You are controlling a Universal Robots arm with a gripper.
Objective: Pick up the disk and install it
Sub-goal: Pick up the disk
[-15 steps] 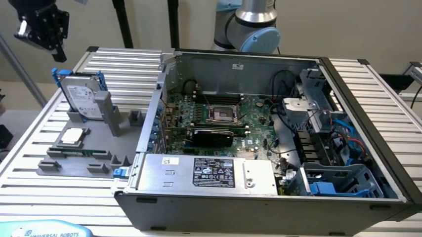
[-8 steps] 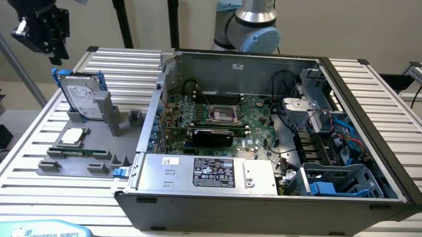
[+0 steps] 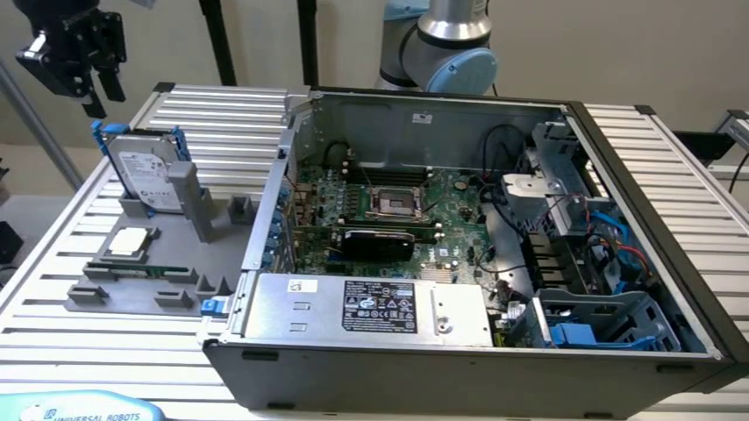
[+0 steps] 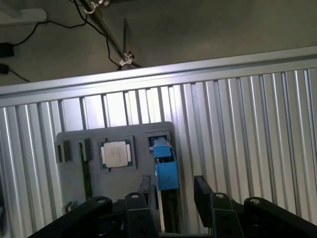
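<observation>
The ribbed aluminium table (image 3: 673, 184) takes up most of the room, with a beige wall (image 3: 609, 44) behind it and a dull floor (image 4: 208, 29) crossed by black cables beyond its edge. An open computer case (image 3: 468, 114) lies on the table. Beside the case, toward the exterior view's left, a grey fixture (image 3: 88, 294) holds the disk (image 3: 150, 175) upright on its edge, near a square chip (image 3: 129, 241). My gripper (image 3: 103, 95) hangs above the disk, clear of it, spread wide and holding nothing.

Exterior high, oblique; wrist looks down; shared: grey fixture (image 3: 175, 260) (image 4: 114, 191).
</observation>
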